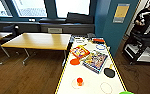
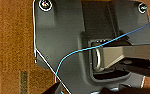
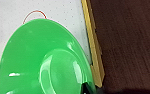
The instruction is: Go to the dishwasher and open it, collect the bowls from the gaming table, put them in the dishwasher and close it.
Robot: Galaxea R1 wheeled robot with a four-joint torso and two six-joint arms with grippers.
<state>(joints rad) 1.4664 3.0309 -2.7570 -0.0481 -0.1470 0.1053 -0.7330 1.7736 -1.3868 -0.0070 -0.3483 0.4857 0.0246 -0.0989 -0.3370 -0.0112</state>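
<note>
The gaming table [image 1: 66,75], white-topped with a thin yellow edge, runs from just below me toward the back right. An orange bowl [image 1: 75,61] sits on it beside the game boxes. A light green bowl [image 1: 126,93] peeks in at the near right end. That green bowl [image 3: 41,60] looms large in the right wrist view, held by my right gripper above the white top close to the yellow edge [image 3: 92,50]. A dark part of my right gripper [image 3: 88,88] sits at the bowl's rim. The left wrist view looks down past the robot's dark plate at brown wooden floor [image 2: 11,45]. The dishwasher is out of view.
On the table also lie a tall orange cup [image 1: 79,81], a black paddle [image 1: 109,72] and two colourful game boxes [image 1: 95,60]. Wooden-topped tables [image 1: 38,40] stand to the left. A person [image 1: 146,17] stands behind a black cart [image 1: 141,47] at the back right.
</note>
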